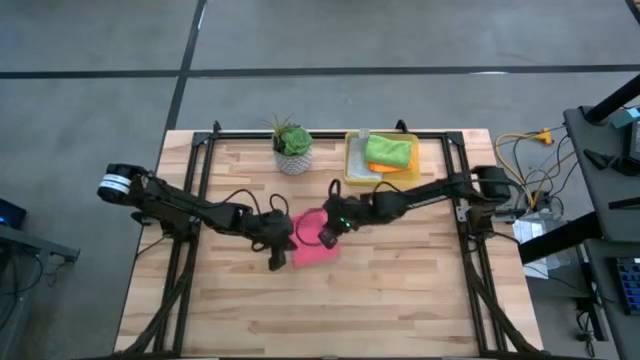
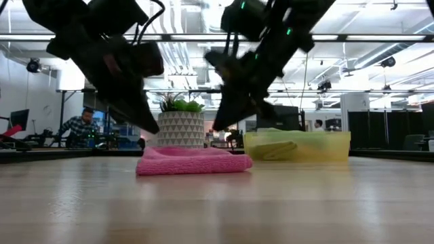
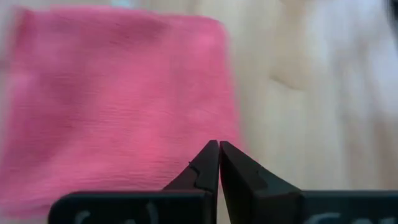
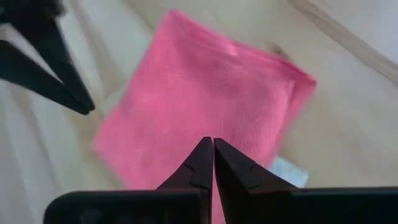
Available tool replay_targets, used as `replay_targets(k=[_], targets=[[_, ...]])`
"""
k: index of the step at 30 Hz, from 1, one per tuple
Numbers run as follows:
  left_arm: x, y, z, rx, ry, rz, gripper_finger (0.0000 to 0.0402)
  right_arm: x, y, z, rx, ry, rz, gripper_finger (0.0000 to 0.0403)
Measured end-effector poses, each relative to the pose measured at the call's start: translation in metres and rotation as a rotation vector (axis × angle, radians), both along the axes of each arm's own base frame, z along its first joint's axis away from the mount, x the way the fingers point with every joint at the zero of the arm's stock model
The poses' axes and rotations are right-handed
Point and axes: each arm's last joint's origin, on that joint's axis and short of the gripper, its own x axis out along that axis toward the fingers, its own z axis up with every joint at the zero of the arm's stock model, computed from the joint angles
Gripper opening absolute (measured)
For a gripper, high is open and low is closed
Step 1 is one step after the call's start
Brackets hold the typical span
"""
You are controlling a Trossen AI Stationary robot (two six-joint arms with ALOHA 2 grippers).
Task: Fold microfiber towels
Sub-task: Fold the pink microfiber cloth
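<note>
folded pink towel (image 1: 318,247) flat mid-table

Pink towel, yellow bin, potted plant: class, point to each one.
Pink towel (image 1: 316,250): high view, its lower half.
Yellow bin (image 2: 332,146): low view, its front wall.
Potted plant (image 1: 293,160): high view, its pot.

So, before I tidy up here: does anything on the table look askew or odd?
Only slightly: the folded pink towel lies turned at an angle to the table's edges, and a pale scrap peeks out beside it. Nothing looks spilled or damaged.
</note>
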Motion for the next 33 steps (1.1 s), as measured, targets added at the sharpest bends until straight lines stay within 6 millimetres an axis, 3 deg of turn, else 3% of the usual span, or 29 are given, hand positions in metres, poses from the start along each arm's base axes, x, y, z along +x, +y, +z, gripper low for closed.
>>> replay_targets(k=[5, 11, 14, 18, 24, 29, 33], targets=[[0.001, 0.01, -0.002, 0.131, -0.007, 0.164, 0.0, 0.012, -0.019, -0.022, 0.029, 0.036, -0.03, 0.0008], [0.0, 0.016, -0.027, 0.153, 0.137, 0.199, 0.0, 0.021, -0.03, -0.043, 0.026, 0.091, -0.059, 0.0008], [0.0, 0.016, -0.03, 0.139, 0.156, 0.221, 0.0, 0.022, -0.033, -0.041, 0.003, 0.088, -0.079, 0.0008], [-0.001, 0.016, -0.019, 0.141, 0.1, 0.238, 0.0, 0.018, -0.031, -0.02, -0.065, 0.048, -0.071, 0.0008], [-0.007, 0.011, 0.001, 0.183, 0.008, 0.161, 0.0, 0.013, -0.011, 0.007, -0.183, -0.001, 0.216, 0.0008], [-0.007, -0.015, 0.009, 0.243, -0.08, -0.047, 0.0, 0.008, 0.016, 0.007, -0.174, -0.038, 0.603, 0.001], [0.0, -0.04, 0.011, 0.276, -0.108, -0.051, 0.0, 0.003, 0.031, 0.002, -0.232, -0.05, 0.782, 0.0031]])
